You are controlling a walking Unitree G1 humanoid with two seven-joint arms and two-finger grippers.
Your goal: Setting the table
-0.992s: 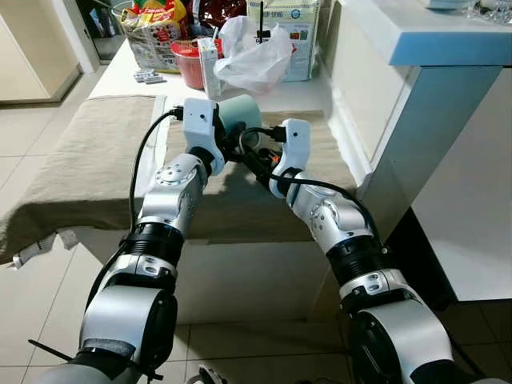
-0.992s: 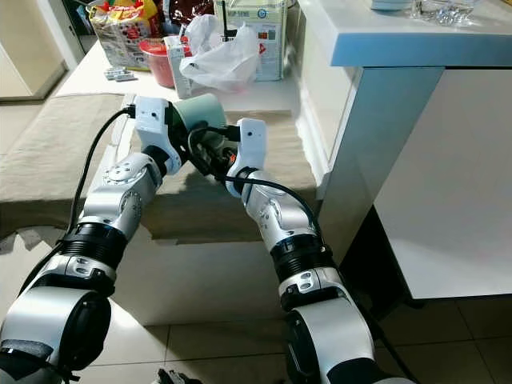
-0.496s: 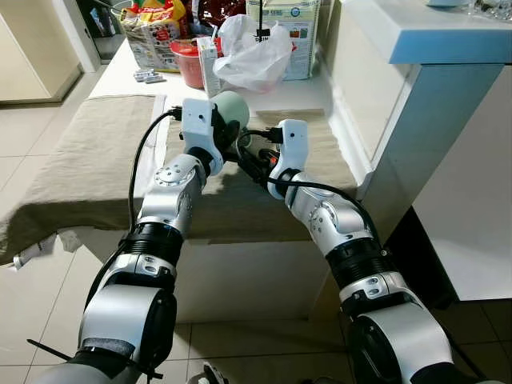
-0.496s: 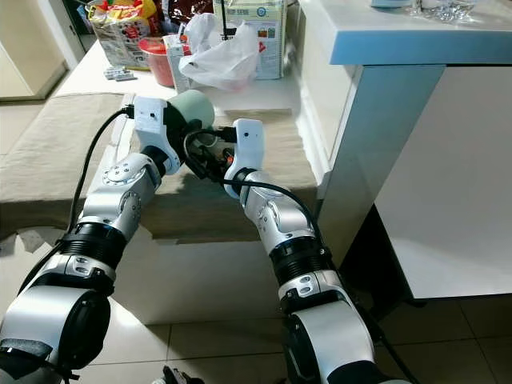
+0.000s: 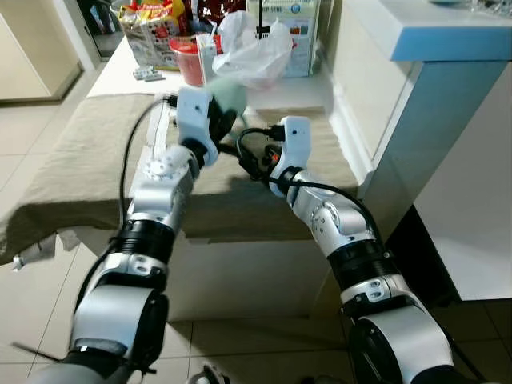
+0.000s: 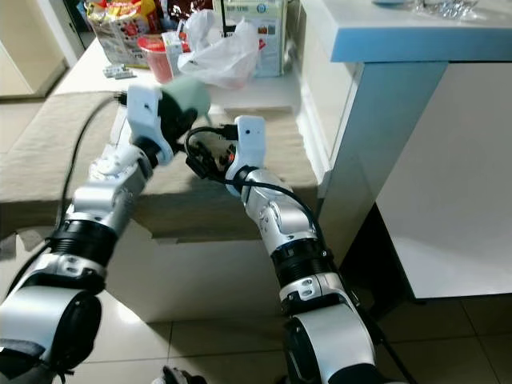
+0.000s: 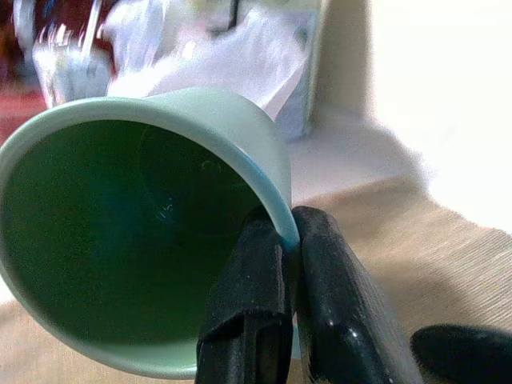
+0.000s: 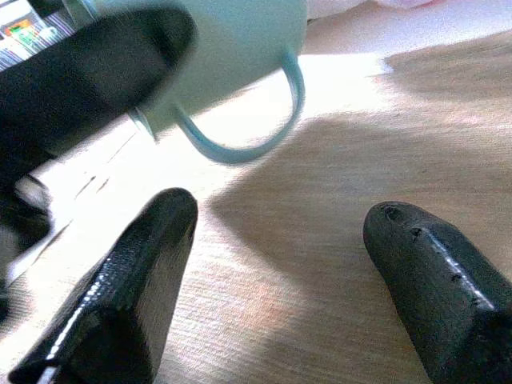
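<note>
Mug in transit over the table.
Left gripper (image 7: 280, 264) pinches mug (image 7: 136, 232) rim; right gripper (image 8: 280, 272) spread, empty. Next, likely: set upright on cloth (image 5: 80, 152).

Left gripper (image 7: 286, 240) jaws pinch the green mug's (image 7: 144, 232) rim.

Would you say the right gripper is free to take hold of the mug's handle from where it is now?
Probably yes: the right gripper is open, with bare tablecloth between it and the mug, whose handle hangs toward it. The left gripper pinches the rim.
</note>
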